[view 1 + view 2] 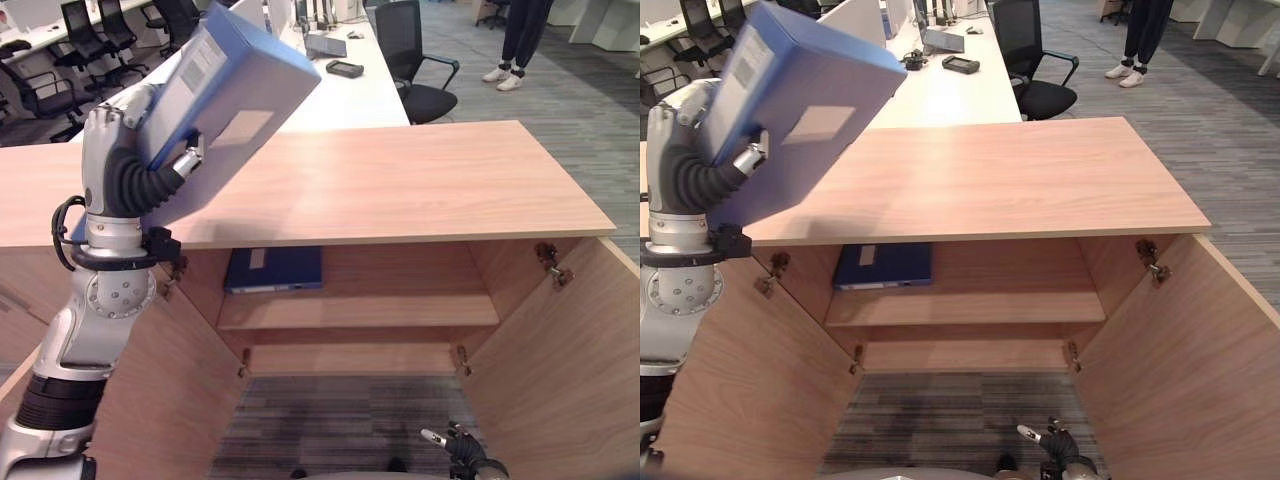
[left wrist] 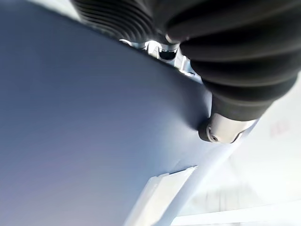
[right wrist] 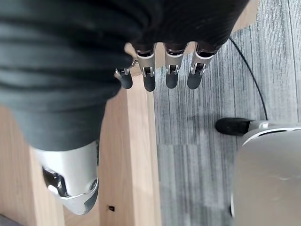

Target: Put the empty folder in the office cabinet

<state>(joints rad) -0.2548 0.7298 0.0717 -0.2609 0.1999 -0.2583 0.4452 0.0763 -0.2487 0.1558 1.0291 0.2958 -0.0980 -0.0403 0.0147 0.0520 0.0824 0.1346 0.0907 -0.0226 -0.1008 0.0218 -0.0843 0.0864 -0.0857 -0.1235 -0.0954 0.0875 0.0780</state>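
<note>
A light blue box folder is held tilted in the air above the left end of the wooden cabinet's top. My left hand is shut on it, the thumb pressed against its broad face and the fingers hidden behind it. Both cabinet doors stand wide open below. A dark blue folder lies flat at the left of the upper shelf. My right hand hangs low by the carpet in front of the cabinet, its fingers relaxed and holding nothing.
The open left door and right door flank the cabinet's mouth. Behind the cabinet stands a white desk with small devices and a black office chair. A person's legs show at the far right.
</note>
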